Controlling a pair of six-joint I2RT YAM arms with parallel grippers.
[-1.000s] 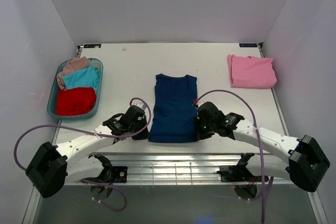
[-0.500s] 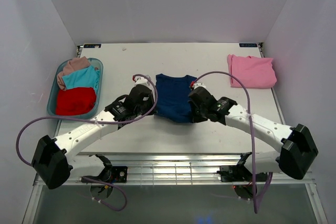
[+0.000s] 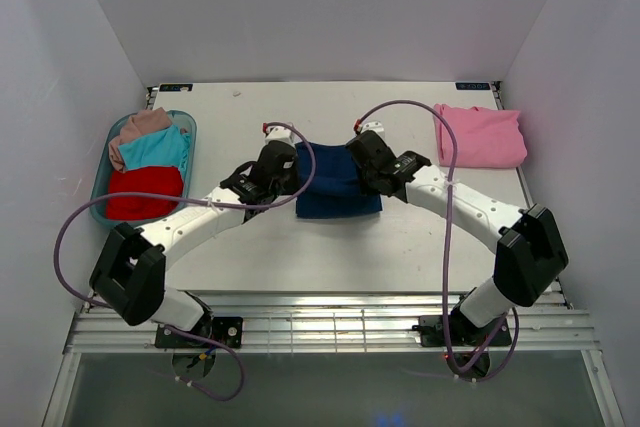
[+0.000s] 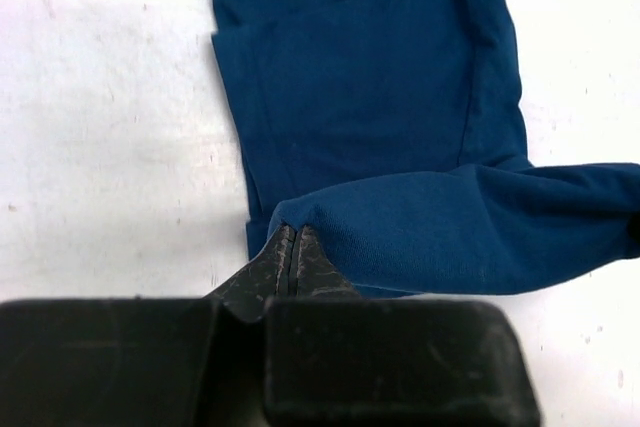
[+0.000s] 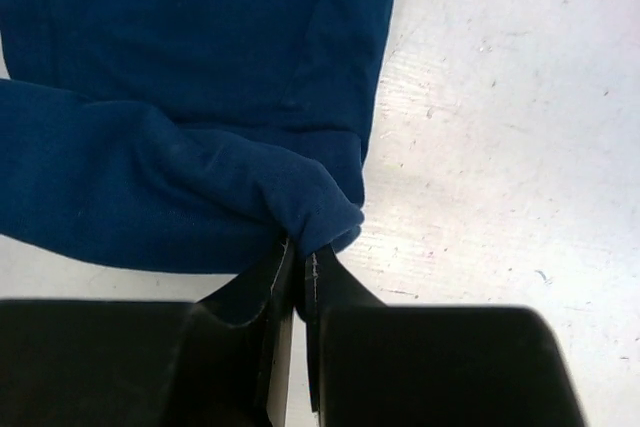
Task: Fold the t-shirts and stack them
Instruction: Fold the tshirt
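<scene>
Your left end effector (image 4: pixel 297 232) and right end effector (image 5: pixel 303 247) are each clamping the navy t-shirt's (image 3: pixel 338 189) doubled-over edge at the centre of the worktop (image 3: pixel 400 247).

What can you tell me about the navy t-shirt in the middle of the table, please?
The navy t-shirt is soft, plain dark-blue knit cloth; no print shows. It lies on the table, neckline at the far end. Its near part is doubled back over the rest, fold nearest the arms. The left arm's jaws and the right arm's jaws are each shut on one corner of the raised edge, which sags between them.
</scene>
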